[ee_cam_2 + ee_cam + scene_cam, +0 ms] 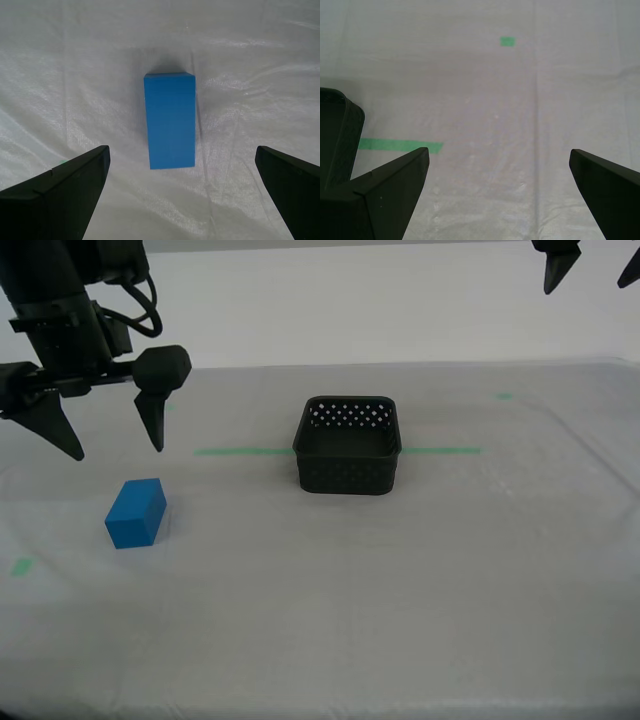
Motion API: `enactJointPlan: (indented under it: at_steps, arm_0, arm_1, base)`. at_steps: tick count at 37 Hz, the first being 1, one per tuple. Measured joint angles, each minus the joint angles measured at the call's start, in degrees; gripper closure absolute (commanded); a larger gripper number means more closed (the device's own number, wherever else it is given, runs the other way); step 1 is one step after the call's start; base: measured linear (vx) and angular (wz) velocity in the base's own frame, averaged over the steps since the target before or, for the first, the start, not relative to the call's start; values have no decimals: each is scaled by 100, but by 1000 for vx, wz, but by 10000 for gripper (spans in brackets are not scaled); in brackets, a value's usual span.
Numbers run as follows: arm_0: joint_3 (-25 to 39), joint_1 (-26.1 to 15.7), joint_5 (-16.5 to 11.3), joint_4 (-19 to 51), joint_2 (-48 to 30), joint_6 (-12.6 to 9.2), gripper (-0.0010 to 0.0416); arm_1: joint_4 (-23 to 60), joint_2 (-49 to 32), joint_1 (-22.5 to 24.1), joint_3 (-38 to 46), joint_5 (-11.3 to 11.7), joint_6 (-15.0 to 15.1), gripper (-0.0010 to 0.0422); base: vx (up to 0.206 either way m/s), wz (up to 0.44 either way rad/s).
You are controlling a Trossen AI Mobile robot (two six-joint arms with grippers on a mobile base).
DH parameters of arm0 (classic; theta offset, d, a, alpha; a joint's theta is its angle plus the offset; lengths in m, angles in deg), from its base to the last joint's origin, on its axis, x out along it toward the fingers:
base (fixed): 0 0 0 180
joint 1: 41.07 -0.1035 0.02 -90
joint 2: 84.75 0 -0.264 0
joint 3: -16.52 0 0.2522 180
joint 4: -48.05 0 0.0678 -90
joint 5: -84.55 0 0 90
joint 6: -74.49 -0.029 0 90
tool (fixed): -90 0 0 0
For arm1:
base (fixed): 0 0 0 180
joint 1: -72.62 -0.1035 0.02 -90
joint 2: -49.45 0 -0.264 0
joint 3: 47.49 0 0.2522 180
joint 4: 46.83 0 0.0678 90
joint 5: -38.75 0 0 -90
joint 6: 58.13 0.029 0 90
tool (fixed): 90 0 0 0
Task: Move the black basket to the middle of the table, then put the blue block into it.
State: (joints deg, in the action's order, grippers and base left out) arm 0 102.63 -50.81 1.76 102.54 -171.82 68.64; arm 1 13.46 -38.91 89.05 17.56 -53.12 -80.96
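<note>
1. Below my second claw (181, 192), which hangs spread wide and empty, the solid bright blue rectangular block (170, 121) lies on the sheeted whitish desk (400, 620).
2. Beside my first claw (499, 192), also spread and empty, the perforated black plastic basket (337, 140) straddles a green tape line (400, 145).

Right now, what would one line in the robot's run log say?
basket: mid-table, empty | block: on table, outside basket | second gripper: open above block | first gripper: open, raised, holding nothing

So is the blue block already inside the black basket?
No, the blue block lies on the table well off toward the exterior view's left of the black basket.
</note>
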Motion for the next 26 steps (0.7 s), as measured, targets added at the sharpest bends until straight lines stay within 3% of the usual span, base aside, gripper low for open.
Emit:
enactJointPlan:
  at_steps: [13,26]
  arm_0:
    - [0,-7,0,-2,0,2,12]
    - [0,-4,0,-2,0,2,12]
  arm_1:
    - [-474,-323,33,-168,0,-13,11]
    - [-1357,-321,44,-907,-146,-306,11]
  base:
    - [0,0]
    - [0,0]
